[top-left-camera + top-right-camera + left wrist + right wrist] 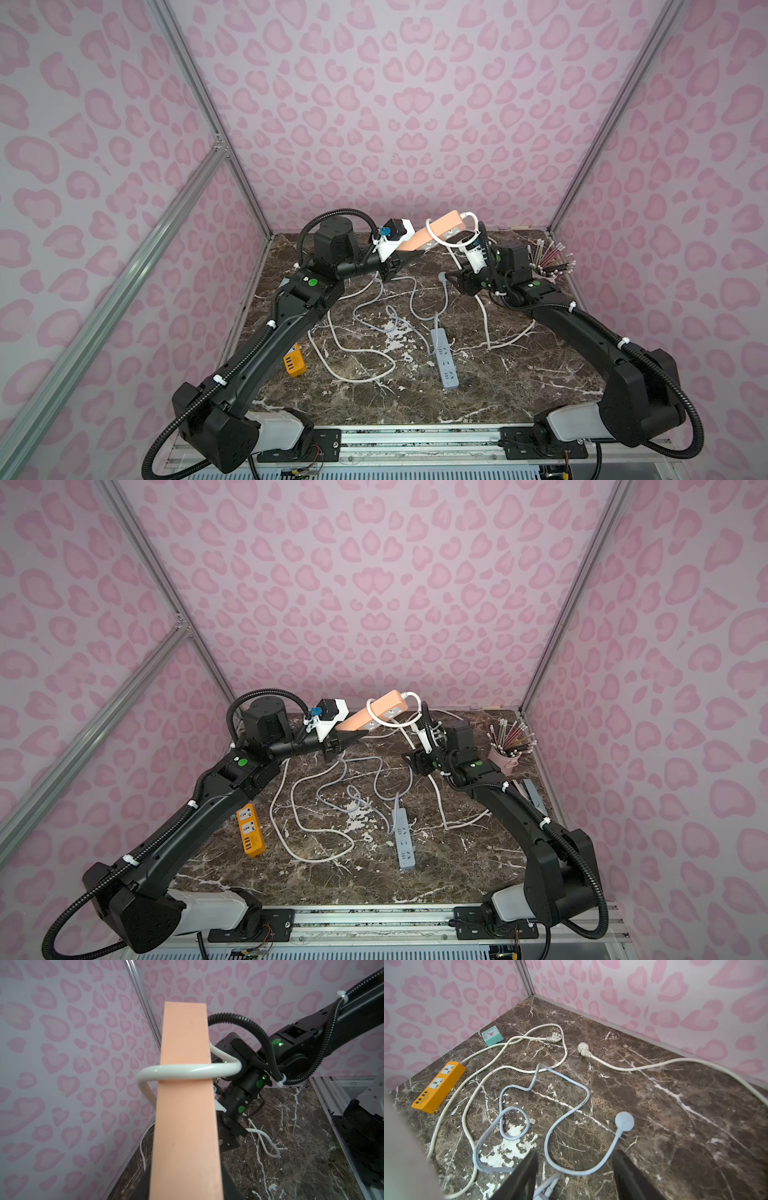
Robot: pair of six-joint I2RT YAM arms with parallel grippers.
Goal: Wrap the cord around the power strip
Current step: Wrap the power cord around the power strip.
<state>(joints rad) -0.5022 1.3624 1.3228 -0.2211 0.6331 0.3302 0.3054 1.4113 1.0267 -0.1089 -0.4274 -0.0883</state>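
Our left claw (399,257) pinched the power strip (185,1043), one cord (187,1069) loop on it; our spread right claw (576,1152) probably needed more cord.

Loose cords (588,1095) clutter mid-table — the near right corner's marble (536,386) lies bare.

Peach power strip (182,1105) cut off by frame edge; orange strip (295,365) half behind left arm (257,353).

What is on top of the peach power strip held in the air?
One loop of white cord crosses the peach power strip. In the left wrist view its socket face is turned away, unseen.
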